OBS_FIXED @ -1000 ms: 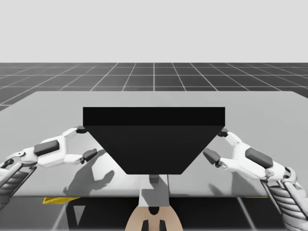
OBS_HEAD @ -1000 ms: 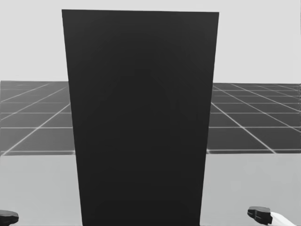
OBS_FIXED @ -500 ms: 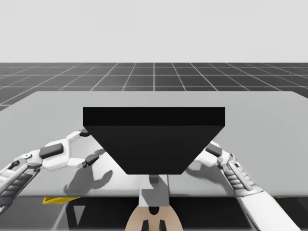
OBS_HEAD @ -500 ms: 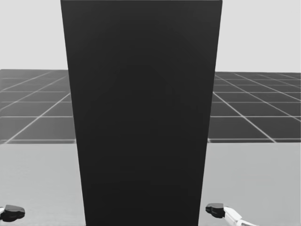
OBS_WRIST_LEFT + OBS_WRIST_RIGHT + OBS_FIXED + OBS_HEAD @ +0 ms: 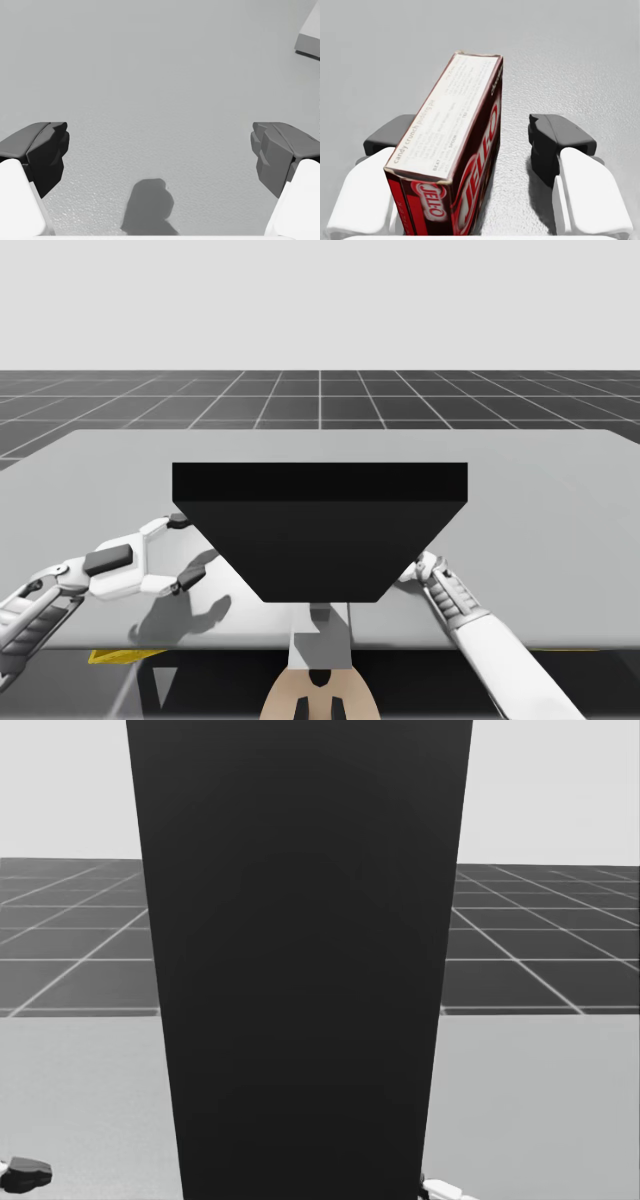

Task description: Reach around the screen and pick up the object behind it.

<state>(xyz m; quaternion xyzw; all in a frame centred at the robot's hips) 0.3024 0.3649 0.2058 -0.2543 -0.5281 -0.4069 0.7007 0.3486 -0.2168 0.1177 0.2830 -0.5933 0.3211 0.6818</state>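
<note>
A tall black screen (image 5: 320,530) stands mid-table and blocks the head view's middle (image 5: 300,970). In the right wrist view a red rectangular box (image 5: 455,145) with a white side panel lies on the grey table between the fingers of my right gripper (image 5: 470,132). That gripper is open: its right finger (image 5: 555,140) stands clear of the box. In the high view my right arm (image 5: 455,600) runs in behind the screen's right edge. My left gripper (image 5: 185,550) is open beside the screen's left edge, over bare table (image 5: 160,150).
The grey table (image 5: 560,500) stretches wide on both sides of the screen. One dark fingertip (image 5: 25,1173) of my left gripper shows low beside the screen in the head view. A pale slab corner (image 5: 310,35) lies ahead of the left gripper.
My right arm has swung inward and its gripper has gone behind the screen's right edge. The left gripper has drifted slightly toward the screen. My head has turned a little.
</note>
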